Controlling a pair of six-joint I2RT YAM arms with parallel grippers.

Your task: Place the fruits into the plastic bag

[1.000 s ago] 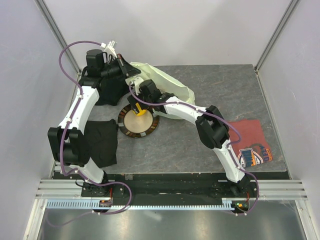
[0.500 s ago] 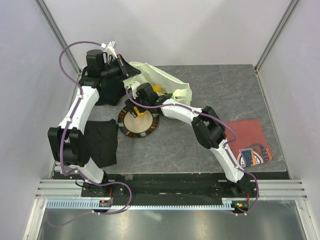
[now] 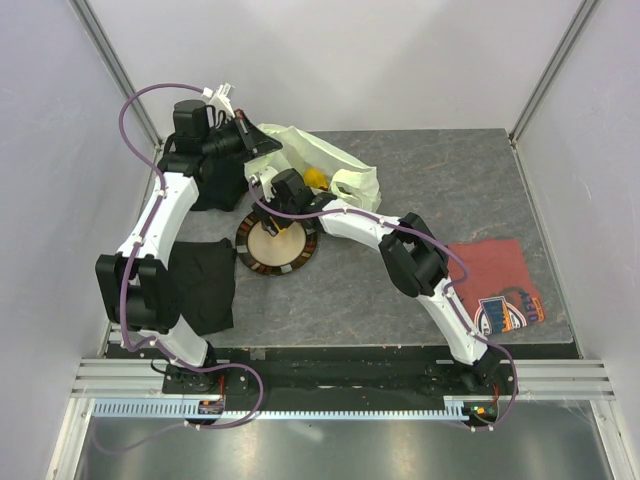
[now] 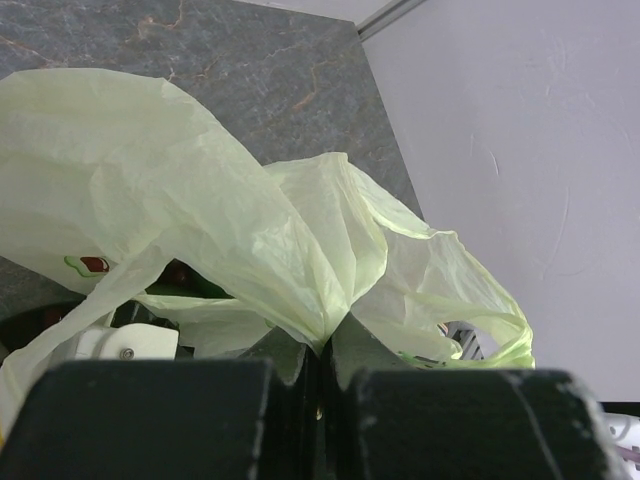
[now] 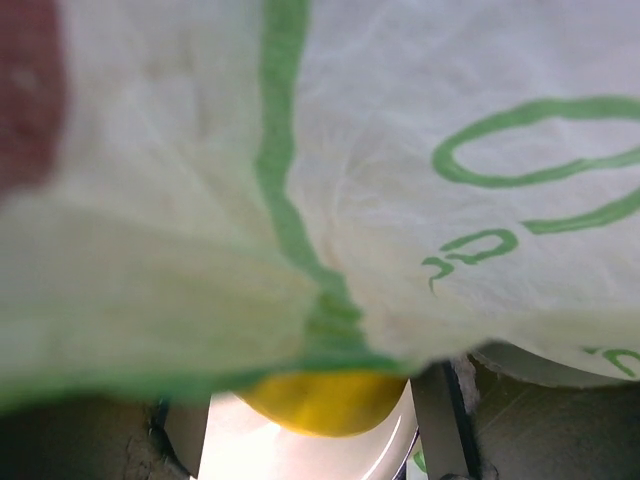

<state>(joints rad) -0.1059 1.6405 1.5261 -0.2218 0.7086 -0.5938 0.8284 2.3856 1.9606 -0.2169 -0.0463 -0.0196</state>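
Pale green film of the plastic bag [image 4: 200,200] hangs pinched tight in the left gripper [image 4: 322,345]. Just down-frame of it in the overhead view, over the plate [image 3: 262,262], the right gripper [image 5: 312,428] straddles a lemon [image 5: 325,400]; we cannot tell whether it grips.

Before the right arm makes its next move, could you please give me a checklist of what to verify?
1. Left end effector shut on the plastic bag, holding it up: ok.
2. Yellow fruit lies between the fingers of the right end effector, over the plate: ok.
3. Grip on that fruit secure: cannot tell.
4. Right wrist view clear: not ok, bag film drapes across most of it.
5. Bag mouth open toward the plate: cannot tell.
6. Second yellow fruit inside the bag: ok.
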